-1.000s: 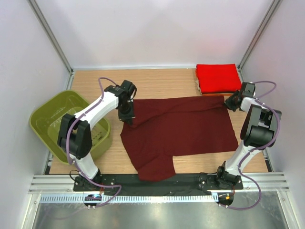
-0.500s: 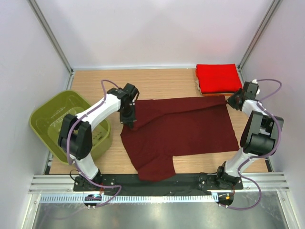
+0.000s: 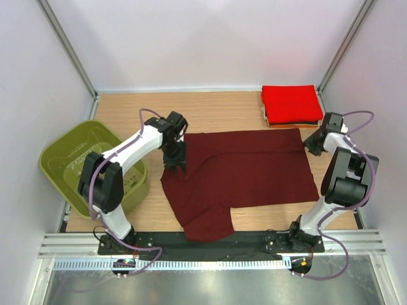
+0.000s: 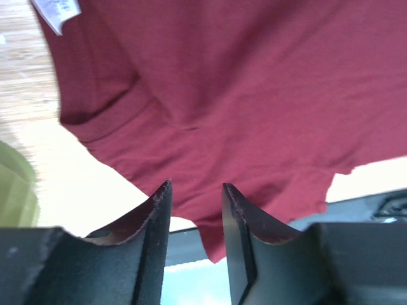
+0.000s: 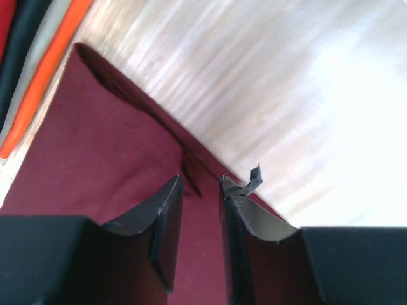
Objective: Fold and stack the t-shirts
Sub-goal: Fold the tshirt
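Note:
A dark maroon t-shirt [image 3: 248, 168] lies spread flat across the middle of the table, one sleeve reaching the near edge. My left gripper [image 3: 173, 164] hovers over its upper left corner, jaws apart with nothing between them [image 4: 196, 185]; the shirt [image 4: 254, 95] and its white label [image 4: 57, 9] lie beyond. My right gripper [image 3: 310, 143] is at the shirt's upper right corner, also open [image 5: 200, 180], the cloth [image 5: 95, 146] lying flat under it. A folded bright red t-shirt [image 3: 291, 103] tops a stack at the back right, with an orange edge [image 5: 44, 82] and a dark one below.
An olive-green plastic basket [image 3: 67, 149] stands at the left, close to the left arm. Walls enclose the table on three sides. A black rail [image 3: 210, 241] runs along the near edge.
Both grippers have opened and let go of the maroon shirt's top edge, which now lies flat. The left gripper shifted slightly right and nearer; the right one moved a little outward.

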